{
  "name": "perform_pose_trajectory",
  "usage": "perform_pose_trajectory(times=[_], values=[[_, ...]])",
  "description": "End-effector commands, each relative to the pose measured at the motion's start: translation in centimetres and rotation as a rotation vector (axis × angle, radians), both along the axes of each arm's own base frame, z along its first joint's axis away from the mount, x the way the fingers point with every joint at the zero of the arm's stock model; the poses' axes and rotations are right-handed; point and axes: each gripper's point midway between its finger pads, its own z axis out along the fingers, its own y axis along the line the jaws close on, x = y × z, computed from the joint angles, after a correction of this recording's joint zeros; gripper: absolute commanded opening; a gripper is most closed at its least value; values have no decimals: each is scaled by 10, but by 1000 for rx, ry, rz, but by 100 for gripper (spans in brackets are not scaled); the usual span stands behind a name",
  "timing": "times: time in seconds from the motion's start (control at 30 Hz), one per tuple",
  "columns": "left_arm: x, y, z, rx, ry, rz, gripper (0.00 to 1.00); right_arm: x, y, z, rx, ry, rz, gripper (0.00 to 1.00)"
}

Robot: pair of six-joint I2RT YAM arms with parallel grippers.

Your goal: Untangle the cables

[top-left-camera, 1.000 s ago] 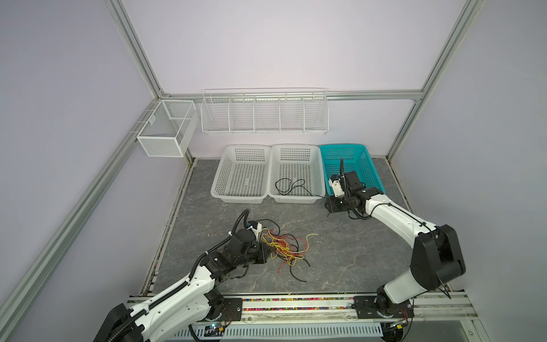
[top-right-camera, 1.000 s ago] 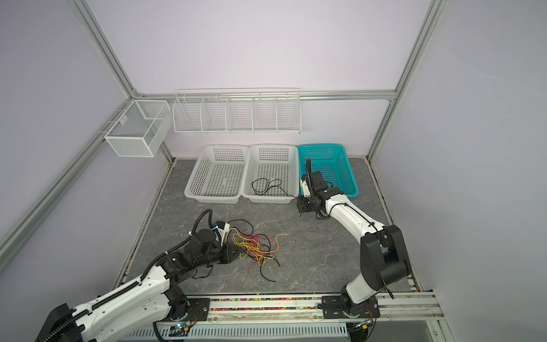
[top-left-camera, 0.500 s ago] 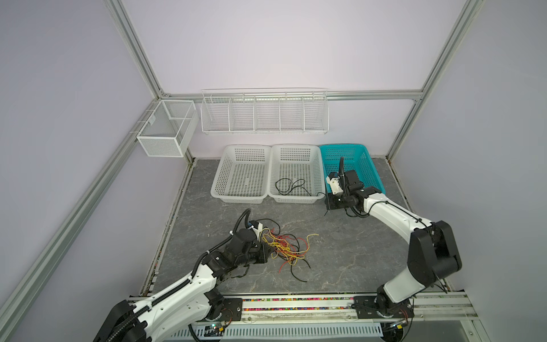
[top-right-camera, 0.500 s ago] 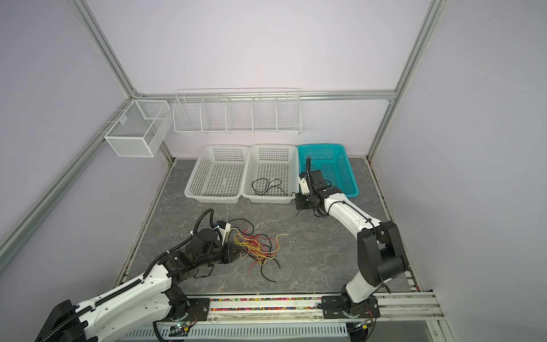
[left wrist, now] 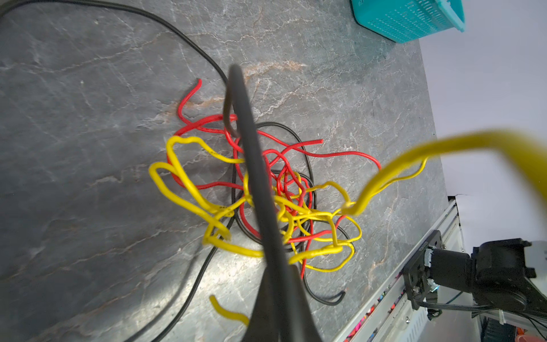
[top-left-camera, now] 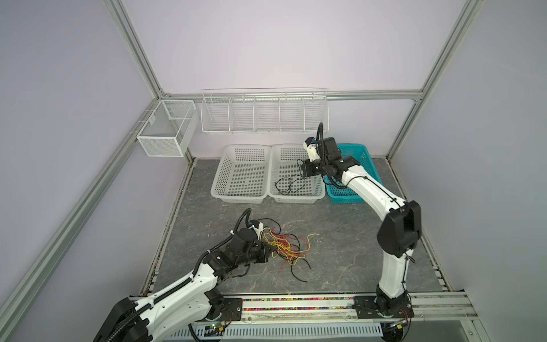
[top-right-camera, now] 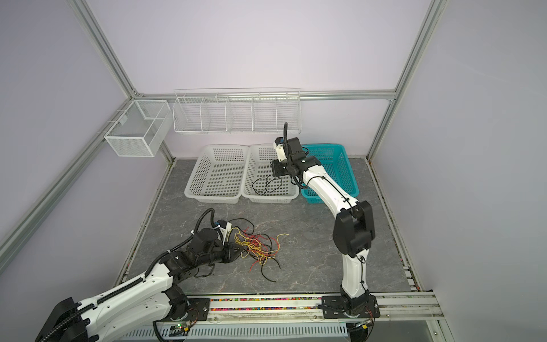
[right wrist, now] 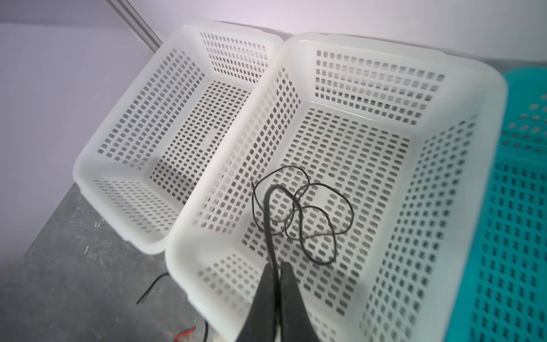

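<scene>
The cables [top-left-camera: 285, 247] lie low in the middle of both top views, on the grey, stone-patterned bench [top-left-camera: 340, 231]. They make a messy heap of thin, bendy red, yellow and black strings. The left tool [top-left-camera: 268, 252] sits at the heap's left edge, pinched closed on a smooth black strand [left wrist: 251, 154]. Higher up, the right tool [right wrist: 275, 296] is squeezed closed on a curly black cable [right wrist: 268, 225]. This cable lies in loops inside the middle white plastic basket [right wrist: 461, 97], which is full of little square holes. A blue-green basket [top-left-camera: 362, 154] stands just beside it on the right.
</scene>
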Motion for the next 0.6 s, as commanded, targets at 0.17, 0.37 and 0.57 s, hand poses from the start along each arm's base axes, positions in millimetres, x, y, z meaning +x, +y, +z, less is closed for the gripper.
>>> perform_pose_trajectory(times=[0.17, 0.37, 0.57], values=[[0, 4, -1, 29, -30, -14, 0, 26, 32, -78, -132, 99, 67, 7], [0, 4, -2, 30, -35, -18, 0, 19, 33, -110, -234, 134, 100, 7], [0, 4, -1, 28, -37, -17, 0, -7, 36, -103, -325, 126, 151, 19]])
